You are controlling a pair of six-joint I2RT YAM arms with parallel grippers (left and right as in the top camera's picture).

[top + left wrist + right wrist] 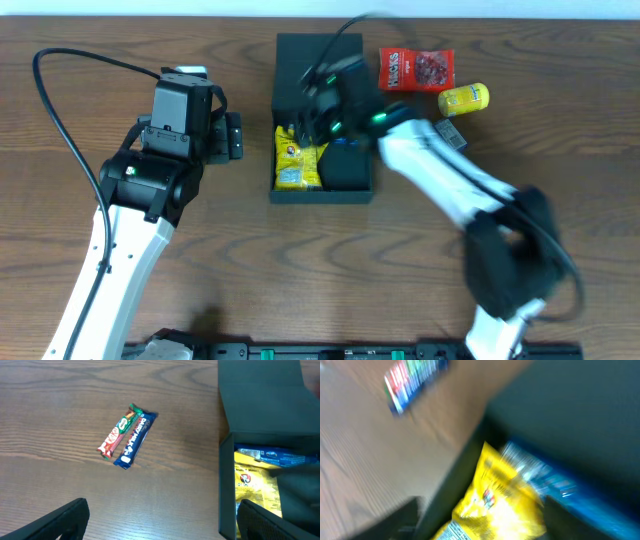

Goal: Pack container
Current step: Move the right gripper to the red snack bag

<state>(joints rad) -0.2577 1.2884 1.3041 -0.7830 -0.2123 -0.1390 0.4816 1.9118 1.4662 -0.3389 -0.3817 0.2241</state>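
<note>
The dark teal container (323,196) stands mid-table with its flap lid (305,60) folded back. Inside lie a yellow snack packet (297,158) and a blue packet (272,456). My right gripper (327,122) hovers blurred over the box. In the right wrist view its fingers stand wide apart, open (482,520), above the yellow packet (495,500) and the container wall (455,477). My left gripper (232,137) is just left of the box, open (162,522) over bare wood, with the box wall (227,490) by its right finger.
A red-and-green bar (118,431) and a blue chocolate bar (135,440) lie side by side on the table left of the box. A red snack bag (416,70), a yellow item (464,98) and a small dark packet (450,133) lie right of the box.
</note>
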